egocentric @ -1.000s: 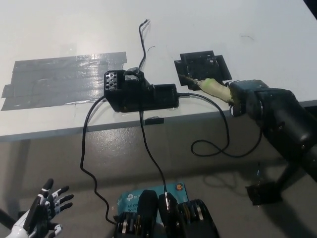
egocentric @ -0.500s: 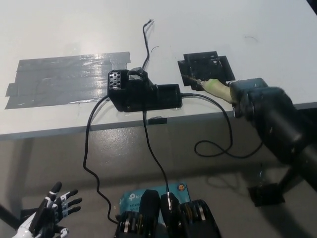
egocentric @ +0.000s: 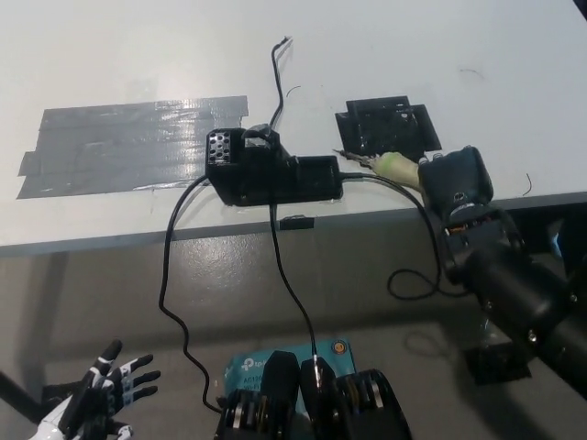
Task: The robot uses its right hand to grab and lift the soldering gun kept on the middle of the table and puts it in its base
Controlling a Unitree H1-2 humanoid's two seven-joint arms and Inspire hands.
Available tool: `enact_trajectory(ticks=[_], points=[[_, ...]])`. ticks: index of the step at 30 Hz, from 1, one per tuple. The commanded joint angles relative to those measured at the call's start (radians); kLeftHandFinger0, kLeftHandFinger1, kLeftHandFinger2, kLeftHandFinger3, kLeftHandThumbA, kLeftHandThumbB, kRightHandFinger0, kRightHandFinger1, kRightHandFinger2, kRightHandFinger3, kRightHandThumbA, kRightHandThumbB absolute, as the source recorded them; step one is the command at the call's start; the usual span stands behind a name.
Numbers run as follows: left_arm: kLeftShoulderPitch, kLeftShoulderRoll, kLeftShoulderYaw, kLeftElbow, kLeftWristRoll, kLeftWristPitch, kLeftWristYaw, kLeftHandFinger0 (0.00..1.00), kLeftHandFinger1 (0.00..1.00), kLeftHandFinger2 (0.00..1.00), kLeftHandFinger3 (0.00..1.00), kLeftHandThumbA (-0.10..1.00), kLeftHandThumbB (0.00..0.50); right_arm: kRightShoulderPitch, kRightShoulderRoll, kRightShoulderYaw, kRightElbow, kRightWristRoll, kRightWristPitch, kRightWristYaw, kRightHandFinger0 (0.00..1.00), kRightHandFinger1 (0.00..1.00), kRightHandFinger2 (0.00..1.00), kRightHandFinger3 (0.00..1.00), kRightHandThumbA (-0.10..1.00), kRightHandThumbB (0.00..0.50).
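- The black right hand point(egocentric: 456, 183) sat at the front edge of the white counter point(egocentric: 138, 55), closed around the handle of the soldering gun point(egocentric: 390, 166).
- The soldering gun's pale grip stuck out of the hand to the left, and its thin tip pointed toward the near edge of the flat black pad point(egocentric: 387, 126) on the counter, just at that pad's front left corner.
- The black base unit point(egocentric: 271, 170) stood just left of the soldering gun, apart from its tip, with a block of small holes at its left end.
- Black cables point(egocentric: 170, 275) ran from the base unit down over the counter's edge.
- Grey tape strips point(egocentric: 128, 142) lay on the counter to the left of the base unit.
- A teal box point(egocentric: 252, 367) on the floor showed white lettering, too blurred to read.
- The white left hand point(egocentric: 96, 403) rested at the lower left below the counter, fingers spread and holding nothing.
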Motion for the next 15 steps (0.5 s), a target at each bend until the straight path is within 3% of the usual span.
enact_trajectory(ticks=[1,3,4,5,6,7,10,11,12,14,15], points=[[-0.007,0.042,0.002,-0.018,0.0,-0.016,-0.032,1.0,1.0,1.0,1.0,1.0,0.223,0.1,-0.034,0.024,0.053,0.003,-0.076,-0.044,0.0,0.35,0.64,0.56,0.06,0.0],[-0.019,0.041,0.006,-0.014,0.001,-0.014,-0.029,1.0,1.0,1.0,1.0,1.0,0.222,0.099,-0.038,0.0,0.058,0.026,-0.101,-0.094,0.0,0.34,0.62,0.45,0.03,0.0],[-0.021,0.043,0.005,-0.011,0.002,-0.015,-0.031,1.0,1.0,1.0,1.0,1.0,0.222,0.104,-0.045,-0.012,0.052,0.036,-0.118,-0.129,0.02,0.34,0.59,0.32,0.0,0.0],[-0.017,0.043,0.007,-0.014,0.0,-0.011,-0.03,1.0,1.0,1.0,1.0,1.0,0.234,0.105,-0.048,-0.022,0.04,0.044,-0.115,-0.12,0.08,0.38,0.62,0.35,-0.04,0.0],[-0.008,0.045,0.01,-0.019,-0.003,-0.005,-0.028,1.0,1.0,1.0,1.0,1.0,0.245,0.105,-0.048,-0.043,0.023,0.06,-0.108,-0.101,0.1,0.41,0.64,0.48,-0.08,0.0],[-0.005,0.048,0.009,-0.017,-0.001,-0.009,-0.031,1.0,1.0,1.0,1.0,1.0,0.244,0.102,-0.049,-0.064,0.022,0.075,-0.11,-0.099,0.09,0.4,0.64,0.54,-0.1,0.0],[0.007,0.048,0.009,-0.017,-0.006,-0.012,-0.036,1.0,1.0,1.0,1.0,1.0,0.248,0.106,-0.041,-0.118,0.019,0.101,-0.091,-0.093,0.02,0.37,0.63,0.5,-0.1,0.0],[0.011,0.049,0.008,-0.02,-0.003,-0.009,-0.033,1.0,1.0,1.0,1.0,1.0,0.242,0.105,-0.041,-0.141,0.013,0.113,-0.087,-0.091,0.02,0.38,0.65,0.59,-0.09,0.0],[0.014,0.048,0.008,-0.029,0.0,0.003,-0.027,1.0,1.0,1.0,1.0,1.0,0.233,0.101,-0.044,-0.182,-0.003,0.139,-0.077,-0.101,0.01,0.37,0.65,0.57,-0.08,0.016],[0.014,0.046,0.007,-0.024,0.0,0.003,-0.027,1.0,1.0,1.0,1.0,1.0,0.239,0.098,-0.051,-0.222,-0.02,0.148,-0.094,-0.128,0.0,0.25,0.55,0.55,-0.1,0.01],[0.015,0.045,0.007,-0.021,-0.002,0.004,-0.028,1.0,1.0,1.0,1.0,1.0,0.241,0.096,-0.052,-0.232,-0.024,0.15,-0.096,-0.132,0.0,0.24,0.54,0.55,-0.1,0.007]])
